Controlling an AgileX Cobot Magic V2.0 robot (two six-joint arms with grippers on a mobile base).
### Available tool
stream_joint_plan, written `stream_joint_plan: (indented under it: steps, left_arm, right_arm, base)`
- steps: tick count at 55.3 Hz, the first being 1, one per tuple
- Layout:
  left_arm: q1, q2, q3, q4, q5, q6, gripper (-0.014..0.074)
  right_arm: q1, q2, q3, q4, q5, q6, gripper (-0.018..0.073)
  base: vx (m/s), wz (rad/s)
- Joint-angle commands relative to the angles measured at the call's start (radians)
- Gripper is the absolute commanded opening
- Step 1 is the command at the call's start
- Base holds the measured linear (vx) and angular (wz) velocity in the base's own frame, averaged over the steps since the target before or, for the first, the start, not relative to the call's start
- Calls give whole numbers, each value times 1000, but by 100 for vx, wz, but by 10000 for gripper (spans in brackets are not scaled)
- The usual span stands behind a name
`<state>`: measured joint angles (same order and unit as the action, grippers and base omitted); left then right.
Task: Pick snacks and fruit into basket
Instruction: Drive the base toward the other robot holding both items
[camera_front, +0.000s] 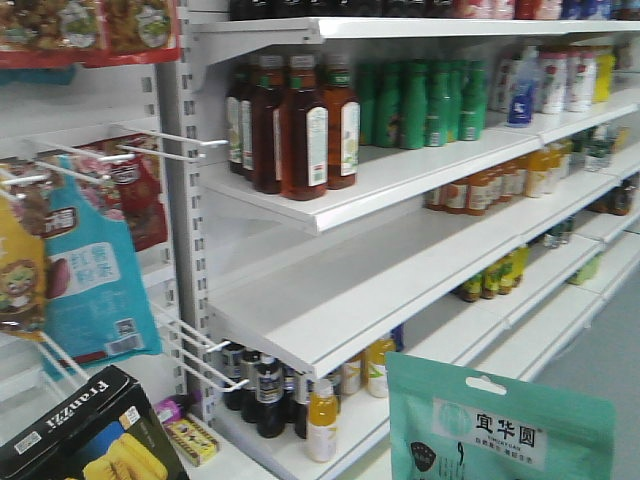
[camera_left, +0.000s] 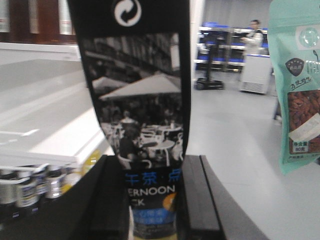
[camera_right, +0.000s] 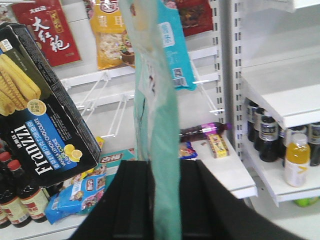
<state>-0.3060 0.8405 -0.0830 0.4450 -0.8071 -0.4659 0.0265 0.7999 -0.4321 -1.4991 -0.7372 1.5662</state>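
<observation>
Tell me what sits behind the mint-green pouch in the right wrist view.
Behind the mint-green pouch, held by the right gripper, hang a blue pouch and an orange-yellow pouch. It covers whatever lies directly behind.

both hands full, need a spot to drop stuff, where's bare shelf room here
The wide middle shelf is bare, bordered by the brown bottles above and dark bottles below. There is a bare strip in front of the green bottles too. Crowded: the hanging pouches at left.
</observation>
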Motion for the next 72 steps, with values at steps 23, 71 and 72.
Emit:
stream_joint_plan:
  steps: [23, 71, 72]
  left_arm:
    - [-5, -7, -25, -27, -96, -1, 0]
    - [-5, -7, -25, -27, -96, -1, 0]
    - [-5, -7, -25, -27, -96, -1, 0]
  right_arm:
    - [-1, -8, -32, 62, -27, -11, -9]
    - [-1, -8, -32, 59, -29, -11, -9]
    - [-1, -8, -32, 59, -29, -11, -9]
  base:
    - [-11, -62]
    - [6, -43]
    - [20, -46]
